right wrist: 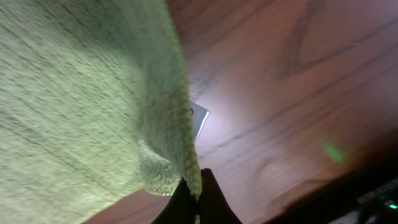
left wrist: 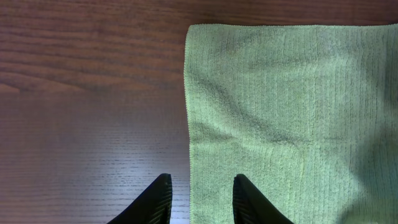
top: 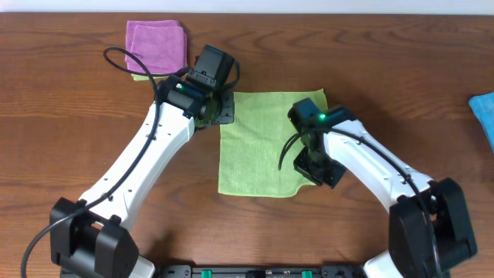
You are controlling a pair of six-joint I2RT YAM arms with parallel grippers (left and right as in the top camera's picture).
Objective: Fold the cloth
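Observation:
The lime-green cloth [top: 262,147] lies spread flat on the wooden table, mid-table. My left gripper [top: 222,106] hovers at its far-left corner. In the left wrist view this gripper [left wrist: 202,186] is open and straddles the edge of the cloth [left wrist: 286,112], one finger over bare wood and the other over fabric. My right gripper [top: 320,171] is at the near-right corner. In the right wrist view it [right wrist: 198,186] is shut on the cloth [right wrist: 81,93], pinching the hem, and the fabric rises off the table there.
A folded purple cloth [top: 157,44] lies at the back left, just behind the left arm. A bright blue cloth [top: 484,112] pokes in at the right edge. A small white tag [right wrist: 199,118] shows beside the lifted hem.

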